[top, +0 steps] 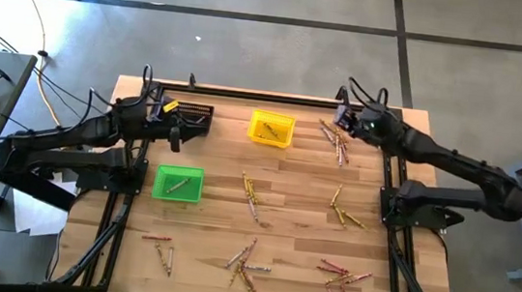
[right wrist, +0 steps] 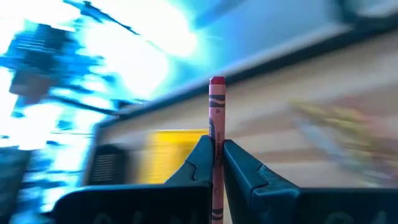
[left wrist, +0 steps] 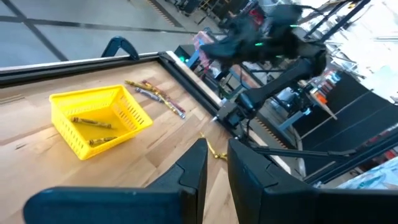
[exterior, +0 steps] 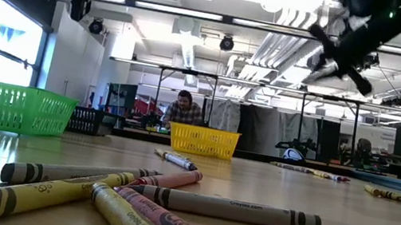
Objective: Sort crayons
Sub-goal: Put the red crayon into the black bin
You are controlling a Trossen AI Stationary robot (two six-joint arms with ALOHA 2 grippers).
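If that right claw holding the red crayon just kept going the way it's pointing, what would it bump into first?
Probably the yellow bin. The right gripper, shut on a red crayon, faces across the table toward it in the right wrist view, with bare wood between. Depth is blurred, so it might pass over the bin instead.

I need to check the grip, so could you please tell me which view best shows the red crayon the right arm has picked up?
The right wrist view: the red crayon stands upright, pinched between the right gripper jaws. The high view shows only that gripper above the table's far right corner; the low and left wrist views show the arm, not the crayon.
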